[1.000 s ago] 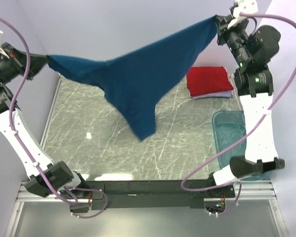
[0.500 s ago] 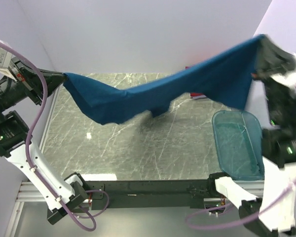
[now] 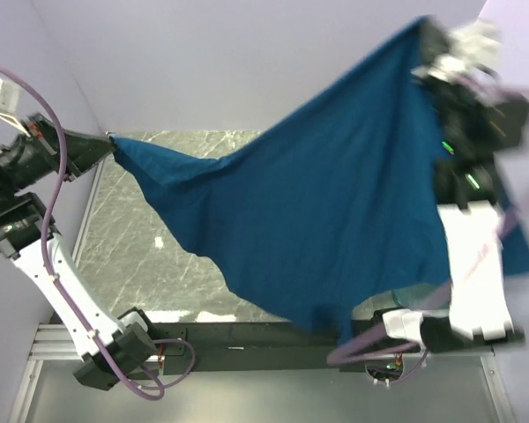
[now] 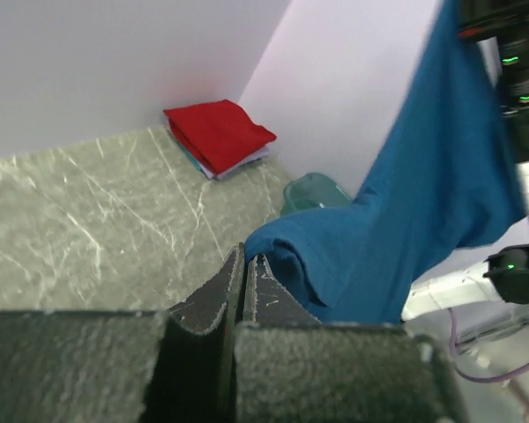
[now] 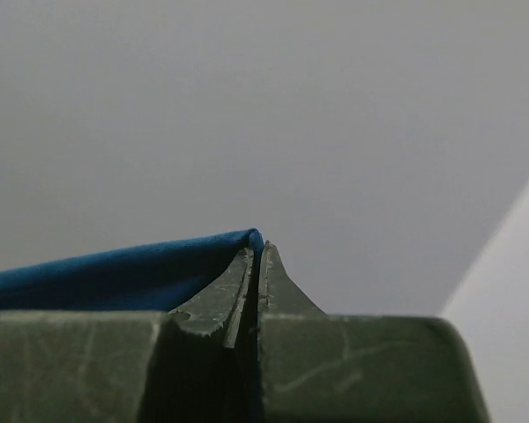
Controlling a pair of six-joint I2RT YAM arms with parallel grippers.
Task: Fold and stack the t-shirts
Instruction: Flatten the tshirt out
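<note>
A dark blue t-shirt (image 3: 326,211) hangs spread in the air between both arms, high above the marble table (image 3: 159,264). My left gripper (image 3: 110,141) is shut on one corner at the left; in the left wrist view the cloth (image 4: 406,229) bunches at the left gripper (image 4: 245,257). My right gripper (image 3: 426,31) is shut on the opposite corner, raised at the upper right; the right gripper (image 5: 257,248) pinches a blue edge (image 5: 115,269). A folded red t-shirt (image 4: 219,132) lies on a pale lavender one (image 4: 247,161) by the back wall.
A translucent teal tub (image 4: 316,192) stands on the table's right side, hidden by the cloth in the top view. Purple cables loop off both arms. Walls close the left, back and right sides.
The right arm swung up and back, lifting its corner high. The blue shirt opened from a sagging band into a wide hanging sheet that now covers the red stack and the tub from above.
</note>
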